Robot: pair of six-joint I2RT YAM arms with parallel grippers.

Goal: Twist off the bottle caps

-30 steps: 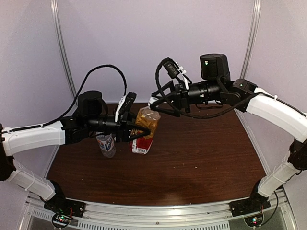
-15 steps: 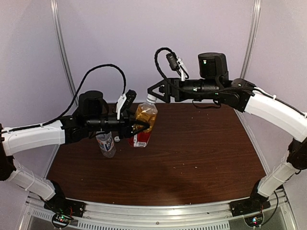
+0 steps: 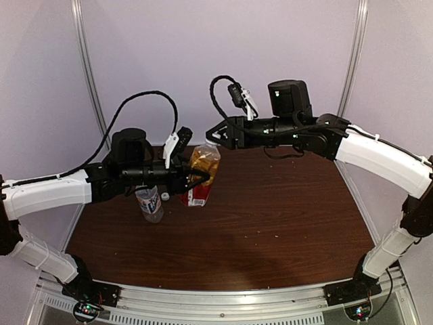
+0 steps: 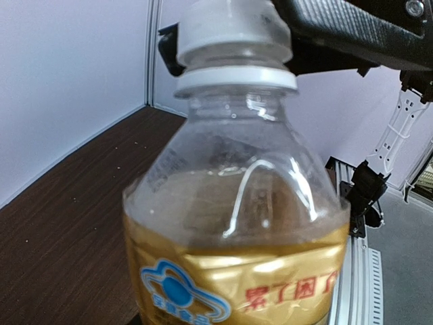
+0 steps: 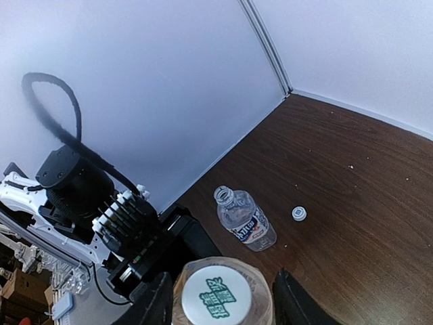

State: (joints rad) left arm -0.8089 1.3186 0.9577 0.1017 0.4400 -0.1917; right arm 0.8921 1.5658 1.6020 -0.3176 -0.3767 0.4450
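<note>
Cap (image 5: 216, 295), round white plastic, atop clear amber-filled bottle (image 4: 237, 223)

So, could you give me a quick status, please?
Left gripper: jaws shut on amber bottle. Right gripper: jaws open, straddling its cap. Clear bottle uncapped, loose cap beside it. Nothing blocking.

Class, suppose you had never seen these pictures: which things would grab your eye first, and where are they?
The amber bottle stands out, held by the left gripper left of centre, while the right gripper straddles its white cap. Beside it the clear bottle stands open, a loose cap lying on the dark table nearby.
</note>
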